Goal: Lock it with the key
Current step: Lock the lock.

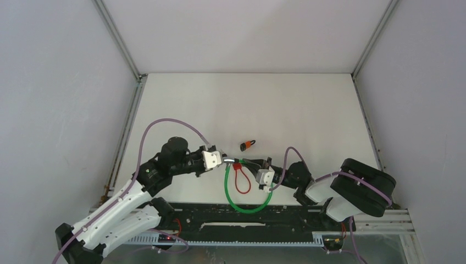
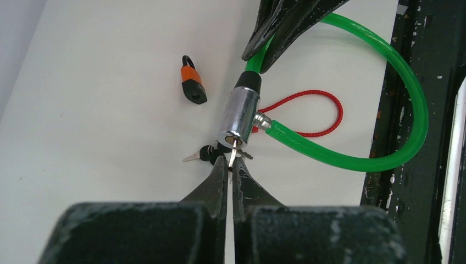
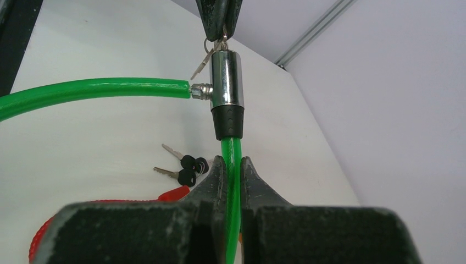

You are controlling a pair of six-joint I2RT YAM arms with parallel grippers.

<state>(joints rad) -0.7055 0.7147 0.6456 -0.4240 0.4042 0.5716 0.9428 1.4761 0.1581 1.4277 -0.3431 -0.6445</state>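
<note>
My left gripper pinches the key seated in the chrome barrel, held up between the arms; my right gripper clamps the green cable right by it; twisting, the thin tip-hold could slip, or the cable roll.

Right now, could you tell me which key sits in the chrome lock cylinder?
The silver key pinched by the left gripper; the three black-headed keys lie loose on the white table.

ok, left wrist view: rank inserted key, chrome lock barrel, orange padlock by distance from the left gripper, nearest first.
1. inserted key, pinched at the jaws' tips.
2. chrome lock barrel, straight ahead, just beyond the key.
3. orange padlock, farthest, ahead and to the left.
</note>
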